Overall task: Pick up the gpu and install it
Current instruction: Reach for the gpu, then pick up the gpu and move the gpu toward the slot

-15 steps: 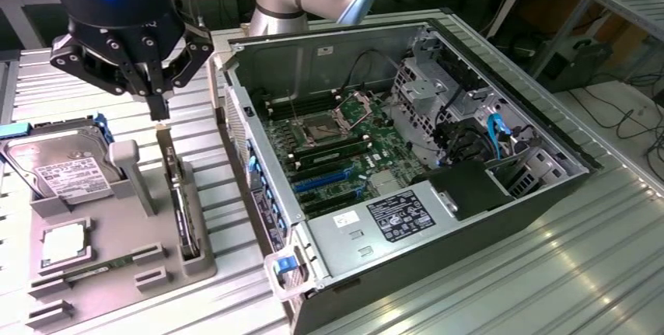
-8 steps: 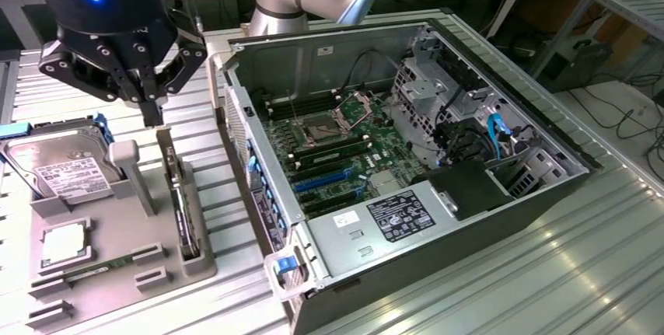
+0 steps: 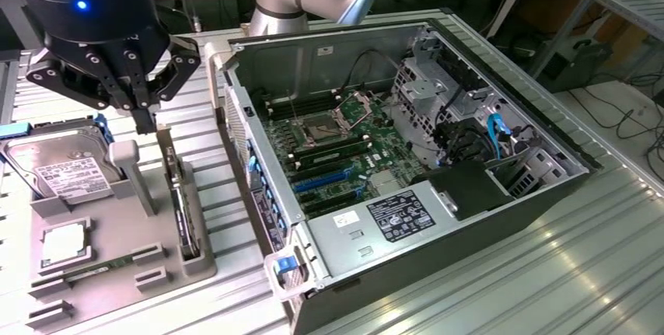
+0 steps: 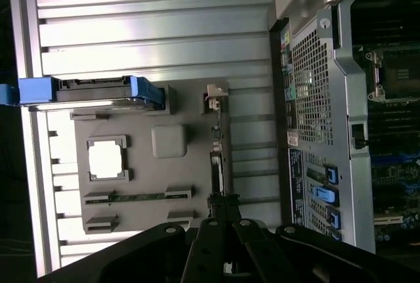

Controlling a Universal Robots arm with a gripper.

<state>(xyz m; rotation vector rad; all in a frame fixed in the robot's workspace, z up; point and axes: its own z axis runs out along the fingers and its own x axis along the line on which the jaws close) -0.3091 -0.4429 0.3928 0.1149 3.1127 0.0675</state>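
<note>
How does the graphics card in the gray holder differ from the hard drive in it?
The hard drive is a thick silver box with a white label; the graphics card is a thin dark board. The hard drive stands across one end of the gray holder; the graphics card runs along the side nearest the computer case. Both stand on edge in its slots.

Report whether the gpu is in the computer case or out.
Out. The gpu stands on edge in the gray holder beside the computer case, whose blue slots sit bare.
</note>
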